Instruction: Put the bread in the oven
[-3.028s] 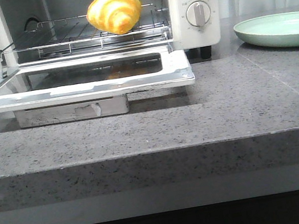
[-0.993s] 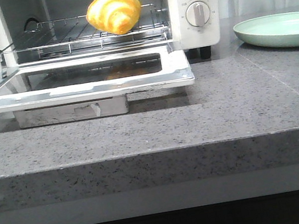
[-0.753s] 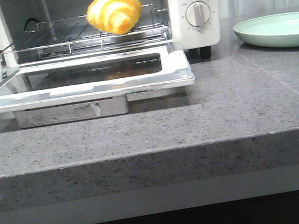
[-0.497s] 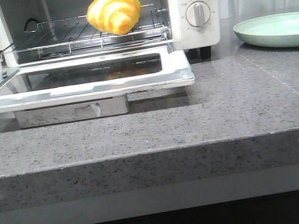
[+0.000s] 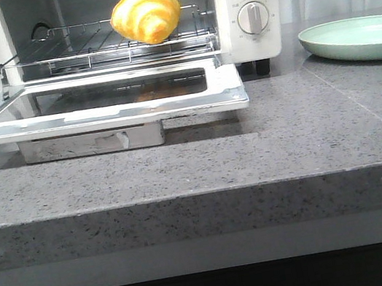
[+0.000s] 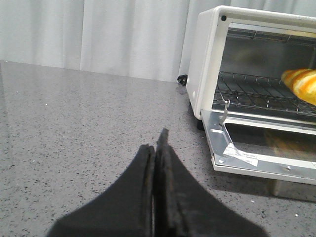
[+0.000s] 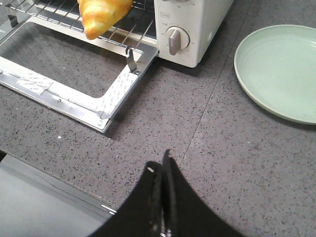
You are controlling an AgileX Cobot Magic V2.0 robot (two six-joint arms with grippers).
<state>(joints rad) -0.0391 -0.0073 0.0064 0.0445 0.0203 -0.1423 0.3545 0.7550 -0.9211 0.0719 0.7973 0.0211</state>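
Viewing from my remote station, near to far. Left hand (image 6: 155, 148): my left wrist camera shows its two dark fingers pressed flat together, clenched on nothing, poised above the grey speckled table (image 6: 74, 123) with the oven's side near it. Right hand (image 7: 164, 165): my right wrist camera shows its fingers likewise closed against each other, empty, above the table surface between the oven door and the plate. Neither hand appears in my front view. Oven door (image 5: 102, 103): lowered flat toward me, its glass window facing up, its front edge resting over a small metal block on the table. Oven (image 5: 248, 7): white, its cavity open, knobs on the panel at the right. Bread (image 5: 146, 14): glossy golden-orange roll lying on the wire rack (image 5: 86, 50) inside the oven, toward the rack's right half, touched by neither hand. Plate (image 5: 358, 39): pale green, on the table right of the oven, apart from it.
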